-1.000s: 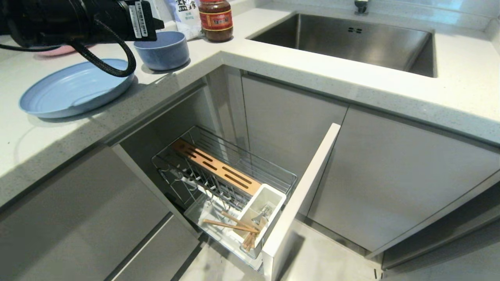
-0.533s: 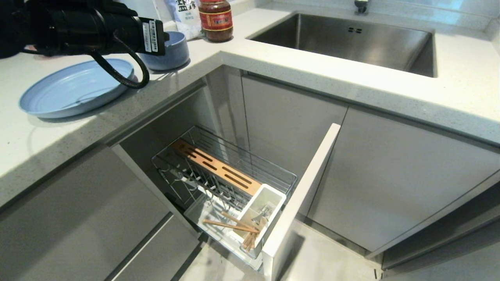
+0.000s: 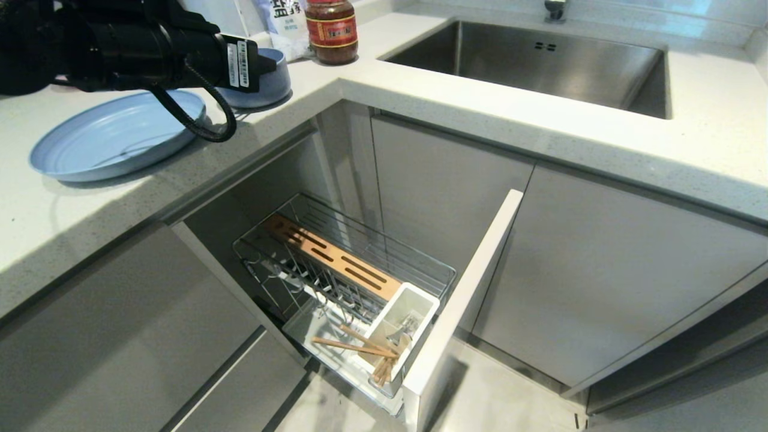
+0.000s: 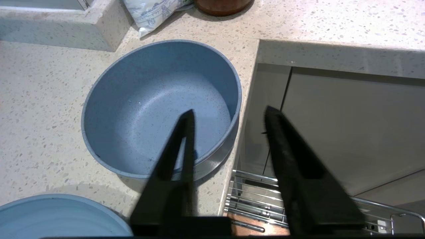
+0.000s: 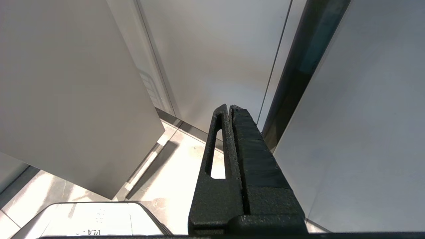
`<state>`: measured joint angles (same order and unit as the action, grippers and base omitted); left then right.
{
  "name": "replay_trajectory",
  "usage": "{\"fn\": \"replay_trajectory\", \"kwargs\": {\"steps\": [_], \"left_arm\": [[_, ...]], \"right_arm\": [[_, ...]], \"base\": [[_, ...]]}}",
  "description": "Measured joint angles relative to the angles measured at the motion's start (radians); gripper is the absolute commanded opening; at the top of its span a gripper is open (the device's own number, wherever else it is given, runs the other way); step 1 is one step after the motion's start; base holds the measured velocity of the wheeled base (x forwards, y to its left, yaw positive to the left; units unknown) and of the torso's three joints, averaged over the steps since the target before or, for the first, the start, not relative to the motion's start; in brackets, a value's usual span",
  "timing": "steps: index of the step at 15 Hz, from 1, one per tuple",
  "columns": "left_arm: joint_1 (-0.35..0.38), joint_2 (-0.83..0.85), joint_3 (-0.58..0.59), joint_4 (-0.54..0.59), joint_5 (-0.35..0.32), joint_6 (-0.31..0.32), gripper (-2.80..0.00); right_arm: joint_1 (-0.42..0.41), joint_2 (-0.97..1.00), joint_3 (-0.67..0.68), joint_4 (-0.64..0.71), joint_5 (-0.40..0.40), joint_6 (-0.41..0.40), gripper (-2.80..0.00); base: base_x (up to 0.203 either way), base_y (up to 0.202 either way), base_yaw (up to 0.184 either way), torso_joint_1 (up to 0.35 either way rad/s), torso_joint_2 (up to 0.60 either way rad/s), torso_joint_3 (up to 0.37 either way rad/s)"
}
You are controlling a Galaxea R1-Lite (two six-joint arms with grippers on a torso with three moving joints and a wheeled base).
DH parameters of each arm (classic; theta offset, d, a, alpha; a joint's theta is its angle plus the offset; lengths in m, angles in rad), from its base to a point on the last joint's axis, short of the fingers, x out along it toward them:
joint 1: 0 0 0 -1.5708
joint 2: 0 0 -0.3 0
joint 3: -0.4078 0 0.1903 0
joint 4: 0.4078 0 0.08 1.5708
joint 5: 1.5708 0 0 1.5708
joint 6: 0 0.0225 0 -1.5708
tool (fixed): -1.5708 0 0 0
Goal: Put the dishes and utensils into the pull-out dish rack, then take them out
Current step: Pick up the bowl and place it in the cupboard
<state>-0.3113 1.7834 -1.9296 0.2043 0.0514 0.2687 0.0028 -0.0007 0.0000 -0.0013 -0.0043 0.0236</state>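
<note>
The blue-grey bowl (image 4: 149, 106) stands on the counter by its inner corner, with the light-blue plate (image 3: 108, 135) beside it. My left gripper (image 4: 229, 111) hovers open over the bowl's rim nearest the counter edge. One finger is above the bowl's inside, the other is out past the counter edge, and nothing is held. Below, the pull-out dish rack (image 3: 360, 240) stands pulled out. Its white cup (image 3: 414, 300) holds the chopsticks (image 3: 354, 345) and metal utensils (image 3: 405, 329). My right gripper (image 5: 230, 107) is shut and parked low by the cabinet fronts.
A red-lidded jar (image 3: 332, 30) and a white bag (image 3: 282, 18) stand behind the bowl. The steel sink (image 3: 540, 60) lies to the right. The rack's pale front panel (image 3: 465, 300) juts out between grey cabinet doors (image 3: 600, 270). The rack's wooden strip (image 3: 333, 258) holds nothing.
My left arm has moved right along the counter and now covers more of the bowl. Plate, bowl and rack have stayed put.
</note>
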Motion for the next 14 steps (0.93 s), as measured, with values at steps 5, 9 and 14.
{"fn": "replay_trajectory", "kwargs": {"steps": [5,9,14], "left_arm": [[0.0,0.0,0.0,-0.007,0.0,0.0,0.0],[0.01,0.015,0.0,-0.028,0.0,0.001,0.0],[0.026,0.046,-0.009,-0.037,-0.003,0.009,0.0]], "right_arm": [[0.0,0.0,0.0,0.0,0.0,0.0,-2.8],[0.0,0.0,0.0,0.0,0.0,0.0,-2.8],[0.0,0.0,0.0,0.0,0.0,0.0,-2.8]], "base": [[0.0,0.0,0.0,0.0,0.0,0.0],[0.0,0.0,0.0,0.0,0.0,0.0],[0.0,0.0,0.0,0.0,0.0,0.0]]}}
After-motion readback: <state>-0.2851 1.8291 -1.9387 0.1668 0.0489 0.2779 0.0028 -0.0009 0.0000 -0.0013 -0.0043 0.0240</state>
